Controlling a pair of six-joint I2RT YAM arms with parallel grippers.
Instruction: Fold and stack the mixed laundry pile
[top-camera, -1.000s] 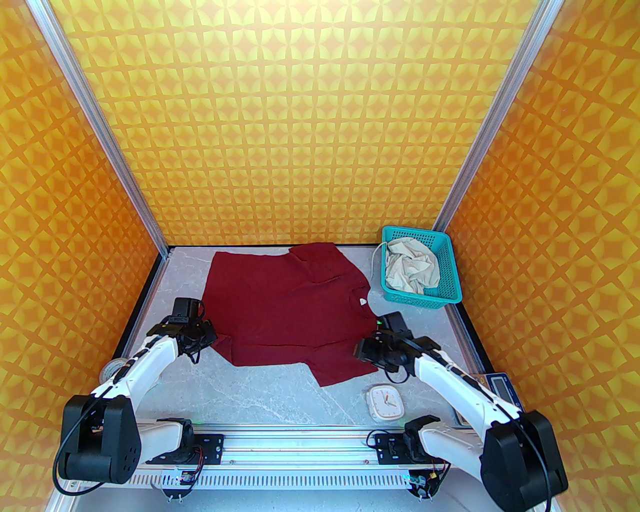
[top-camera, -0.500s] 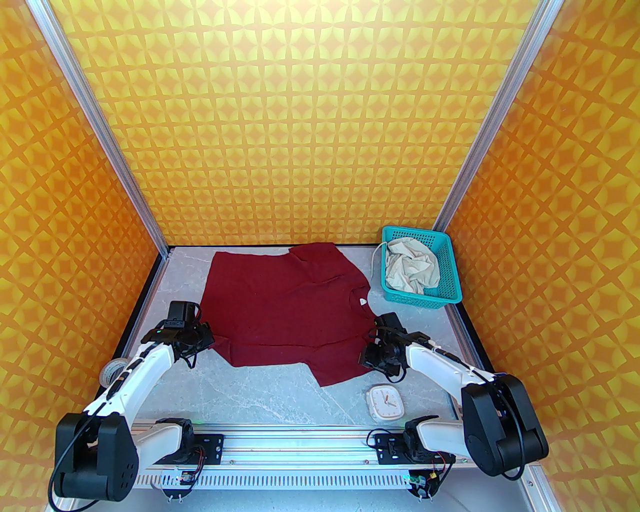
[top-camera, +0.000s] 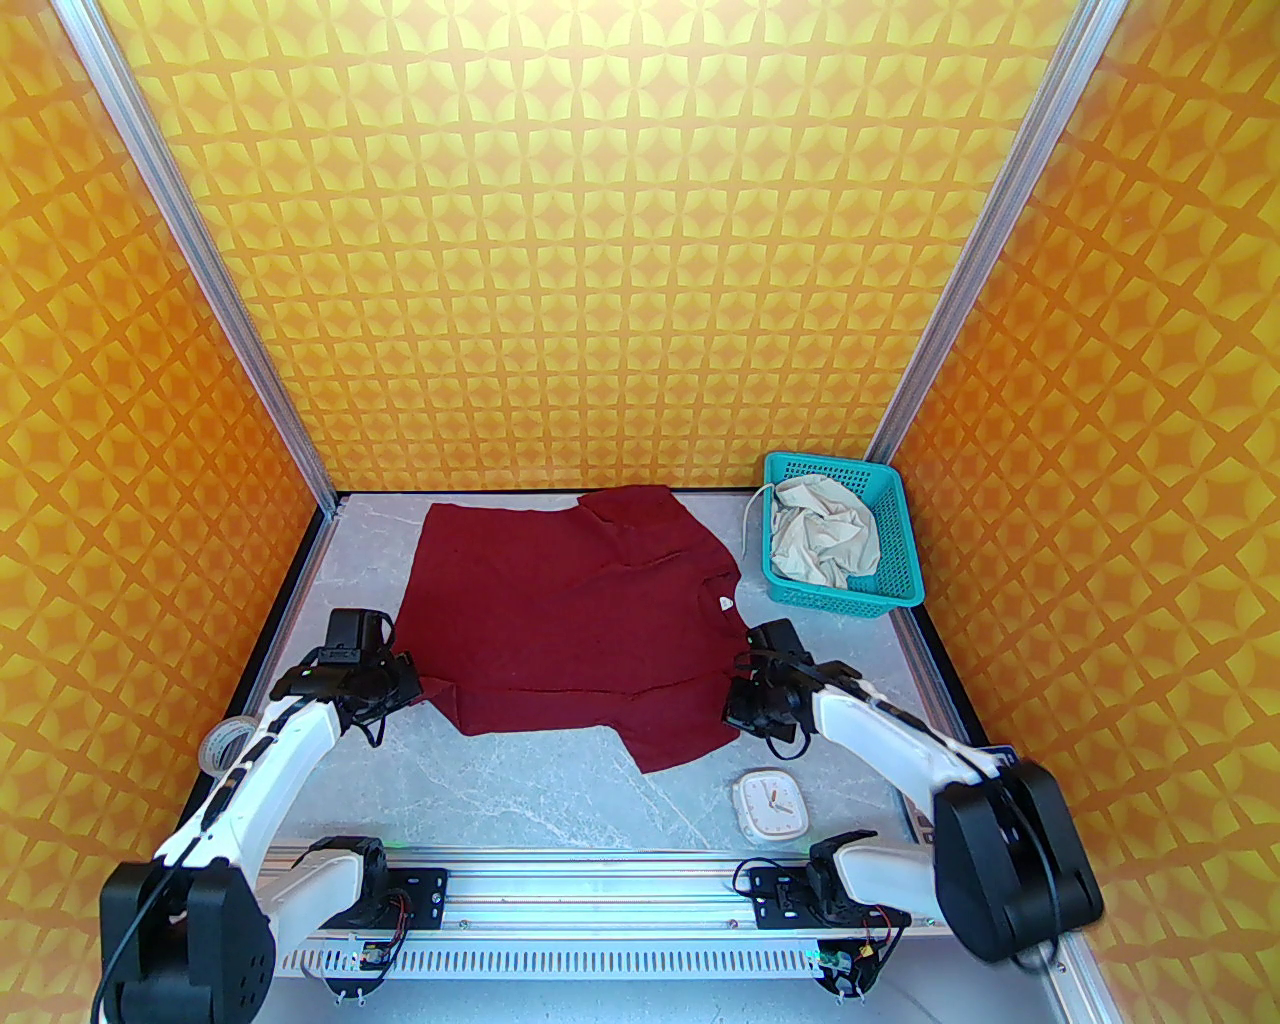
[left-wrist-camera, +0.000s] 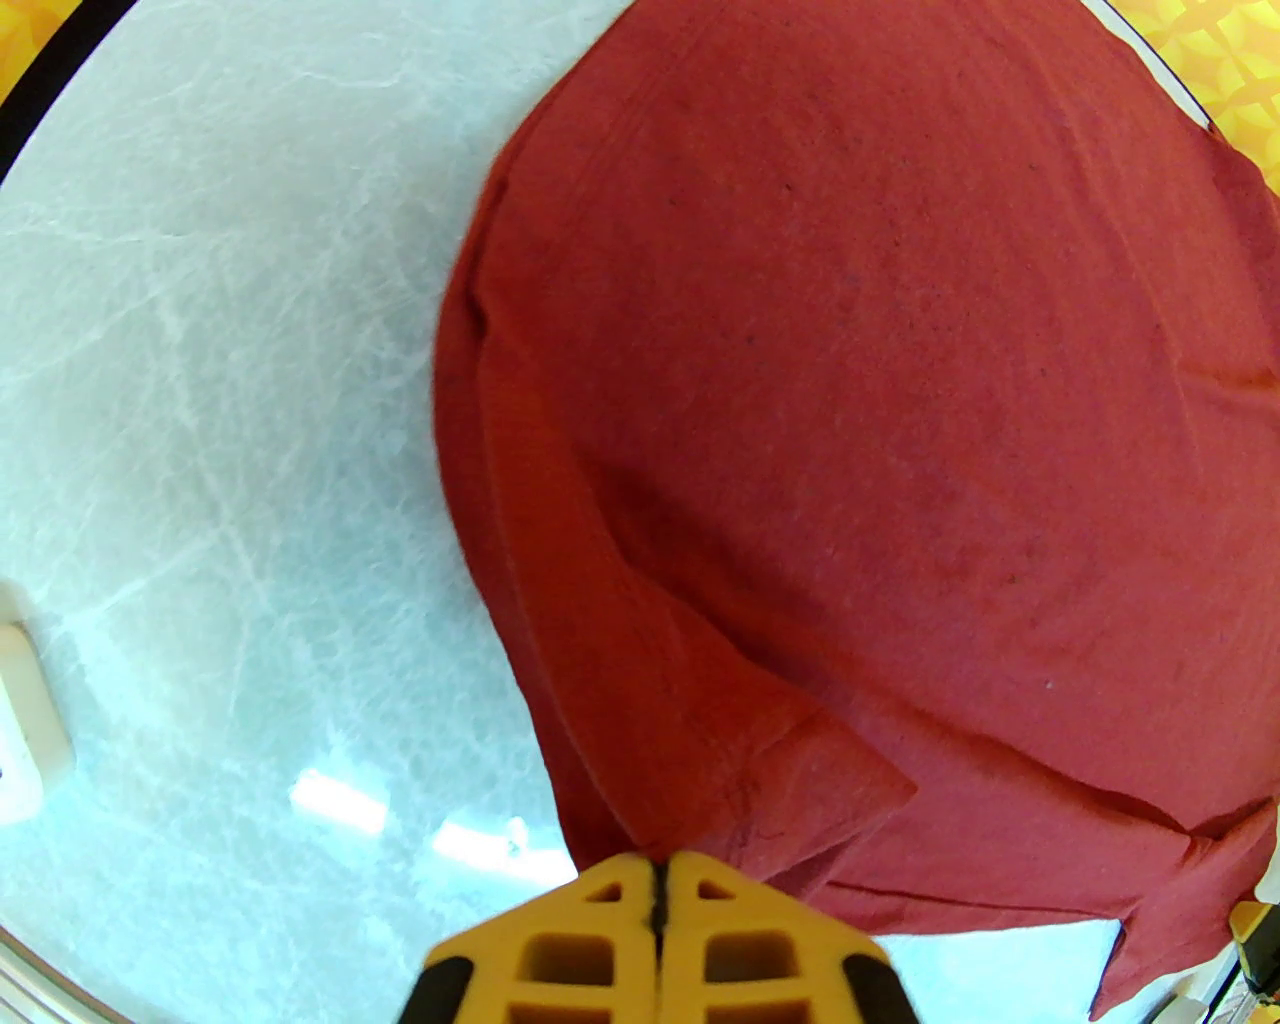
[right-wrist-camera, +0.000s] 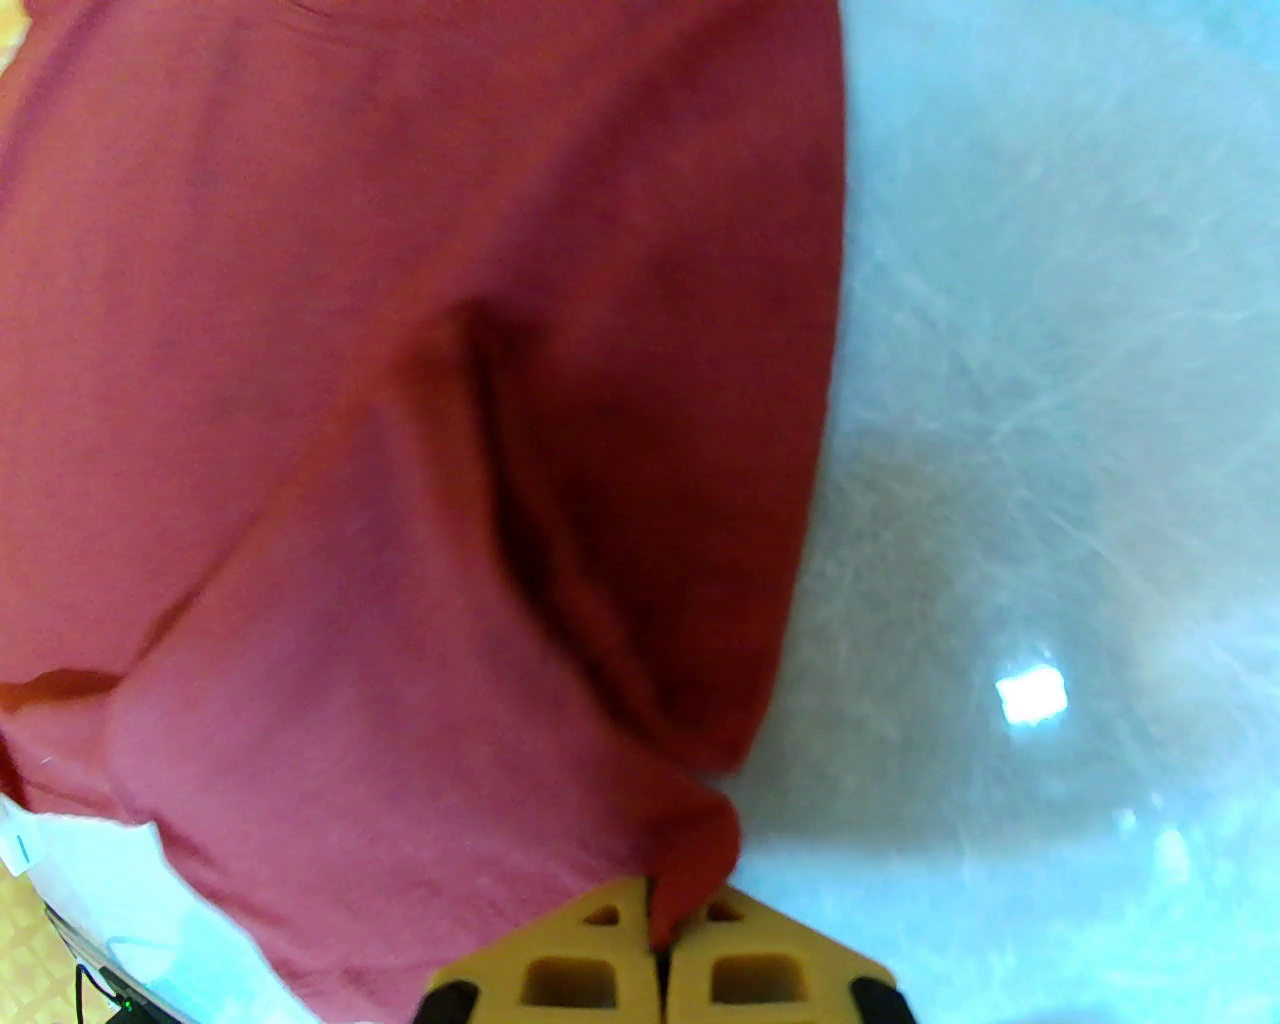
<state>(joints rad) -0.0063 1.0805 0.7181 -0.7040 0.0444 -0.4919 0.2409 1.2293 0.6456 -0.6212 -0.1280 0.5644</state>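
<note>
The dark maroon-red shirt (top-camera: 570, 620) lies spread flat on the grey table, collar to the right. My left gripper (top-camera: 415, 686) is at the shirt's near-left corner, its yellow fingers (left-wrist-camera: 600, 930) shut, with a raised fold of shirt (left-wrist-camera: 800, 450) running into the tips. My right gripper (top-camera: 735, 702) is at the near-right sleeve edge, shut, with a bunch of the shirt (right-wrist-camera: 400, 400) pinched between its fingers (right-wrist-camera: 740, 960). The cream-beige shorts (top-camera: 820, 540) lie crumpled in the teal basket (top-camera: 845, 598) at the back right, a drawstring hanging over the rim.
A white square clock (top-camera: 768, 803) lies on the table just in front of the right gripper. A tape roll (top-camera: 225, 742) sits by the left wall beside the left arm. Orange patterned walls close in three sides.
The right gripper came down onto the sleeve edge and closed on the fabric, its arm folding lower. The left arm drew a little to the left with the shirt corner.
</note>
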